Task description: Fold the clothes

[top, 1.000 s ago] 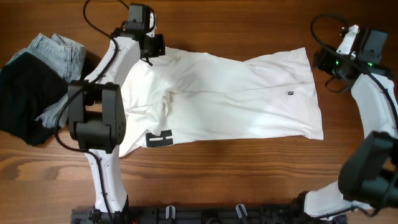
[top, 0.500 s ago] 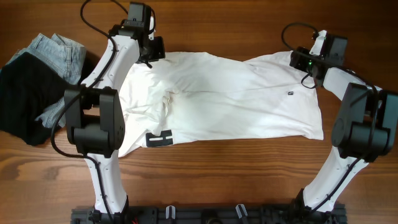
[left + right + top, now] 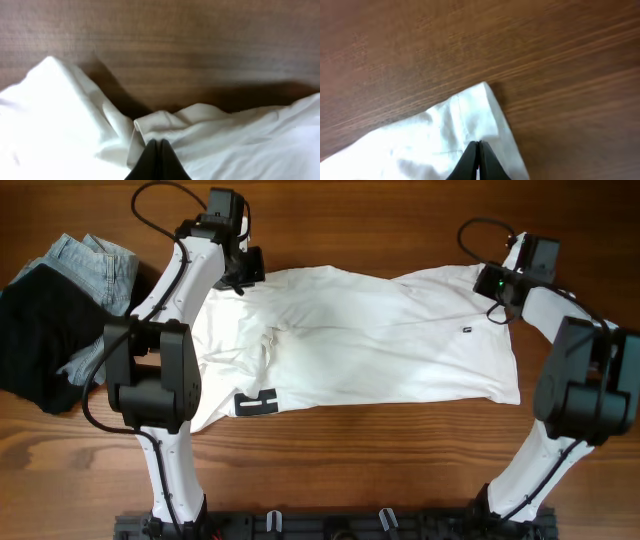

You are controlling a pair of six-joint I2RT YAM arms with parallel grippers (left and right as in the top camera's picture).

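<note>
Far left of the desk (image 3: 400, 470) there's a heap: a black garment (image 3: 40, 335) with a light-blue denim piece (image 3: 95, 265) poking out behind it at the far edge. Neither one touches the shirt.

Next over is the left end effector (image 3: 243, 275), down at the far-left corner of the white T-shirt (image 3: 380, 345). In the left wrist view the left end effector (image 3: 158, 145) has its two dark fingers squeezed tight together, with a bunched-up fold of the T-shirt (image 3: 60, 125) pinched between the tips. The cloth puckers up around them, and there's bare wood just past it.

The shirt itself lies spread out flat across the middle of the desk, long side running left to right, with some soft wrinkles in its left half. A black block-stripe logo print (image 3: 257, 403) peeks out at the near-left edge, and a tiny dark hem tag (image 3: 466, 331) sits toward the right end.

Over at the far-right corner of the shirt is the right end effector (image 3: 497, 283). From the right wrist camera, the right end effector (image 3: 478, 145) is closed as well, fingers pressed together and clamped on the T-shirt (image 3: 445, 135) just inside its corner. That corner lies flat on the wood, stitched hem showing, with bare desk beyond it.
</note>
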